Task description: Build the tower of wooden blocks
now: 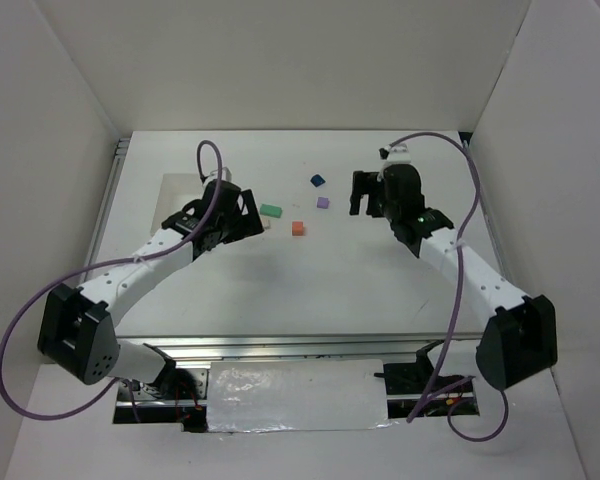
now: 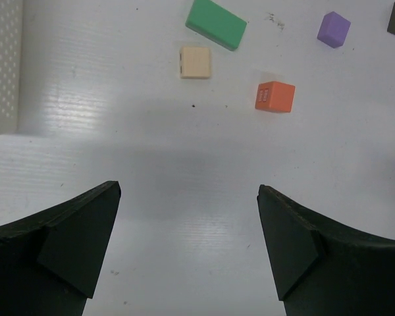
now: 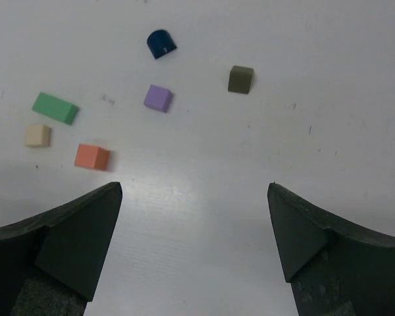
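Between the 2 tools, on the white bench (image 1: 280, 290), 6 small blocks are being seen lying singly. None are being stacked, so no tower is being formed yet.

- Green block (image 1: 271, 210), longer than the rest, is being shown flat just beside the left tool (image 1: 242, 218).
- Cream block (image 2: 195, 62) is being shown just beside the green one, not touching it.
- Orange block (image 1: 298, 228) is being seen near both, toward the bench centre.
- Purple block (image 1: 323, 202) and dark blue block (image 1: 318, 181), the blue one round-topped, are being seen further back, apart from each other.
- Olive block (image 3: 240, 79) is being shown alone, right of the purple one in the right wrist view. It cannot be made out in the top view.

Left tool: jaws are being held wide apart with nothing between them and bare bench below. All blocks are being seen ahead of the fingertips, untouched.

Right tool (image 1: 358, 195): jaws are likewise being held wide, nothing is being gripped, and the blocks are being seen ahead of it, well apart from the fingers.

Perforated white panel (image 2: 3, 66) is being seen at the left edge of the left wrist view.
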Motion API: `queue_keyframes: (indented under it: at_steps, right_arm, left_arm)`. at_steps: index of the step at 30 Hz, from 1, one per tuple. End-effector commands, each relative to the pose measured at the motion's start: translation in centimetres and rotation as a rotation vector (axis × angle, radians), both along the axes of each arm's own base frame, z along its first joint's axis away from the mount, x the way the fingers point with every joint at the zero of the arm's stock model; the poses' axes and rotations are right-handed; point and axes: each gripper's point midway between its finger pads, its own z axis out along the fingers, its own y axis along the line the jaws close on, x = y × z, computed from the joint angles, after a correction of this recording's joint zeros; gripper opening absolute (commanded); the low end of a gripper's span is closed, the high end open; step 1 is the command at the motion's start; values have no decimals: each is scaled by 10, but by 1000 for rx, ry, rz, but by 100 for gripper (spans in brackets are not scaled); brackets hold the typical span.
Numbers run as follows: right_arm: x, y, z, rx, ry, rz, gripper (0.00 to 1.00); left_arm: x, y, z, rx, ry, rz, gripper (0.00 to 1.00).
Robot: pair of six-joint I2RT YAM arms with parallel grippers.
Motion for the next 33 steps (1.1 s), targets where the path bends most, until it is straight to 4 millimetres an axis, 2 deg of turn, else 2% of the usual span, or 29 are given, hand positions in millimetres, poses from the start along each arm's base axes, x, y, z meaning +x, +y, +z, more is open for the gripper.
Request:
queue_keyframes:
  at_steps: [1, 2, 4, 8, 10, 14, 18, 19, 20, 25, 30, 33]
  right_arm:
    - [23, -1, 13, 18, 31, -123, 100]
    - [32, 9, 7, -4, 78, -111, 100]
    - [45, 9, 1, -3, 108, -201, 100]
    - [75, 27, -28, -89, 239, -275, 100]
    - [84, 37, -41, -101, 287, -278, 100]
    - [112, 69, -67, -65, 365, -242, 100]
    - [128, 92, -94, -25, 429, -227, 100]
    - [127, 93, -105, -30, 453, -226, 100]
    - [131, 98, -102, -15, 449, -218, 100]
    - [134, 107, -128, 3, 497, -210, 99]
    - [138, 110, -149, 25, 550, -193, 94]
    - [143, 110, -150, 34, 549, -193, 85]
  left_arm:
    - [-11, 19, 9, 12, -13, -13, 99]
    - [-13, 22, 12, 0, -18, -2, 99]
    - [-17, 32, 6, -3, -3, 14, 99]
    - [-21, 44, 7, -11, -11, 37, 99]
    - [-22, 51, 5, -5, -11, 44, 99]
    - [-21, 58, 2, -19, -29, 47, 99]
    - [-19, 58, -2, -47, -20, 29, 99]
    - [-19, 58, -3, -48, -18, 30, 99]
    - [-19, 58, -3, -50, -19, 28, 99]
    - [-19, 57, -9, -72, -10, 14, 99]
    - [-19, 57, -13, -83, -10, 10, 99]
    - [-18, 58, -13, -87, -12, 11, 99]
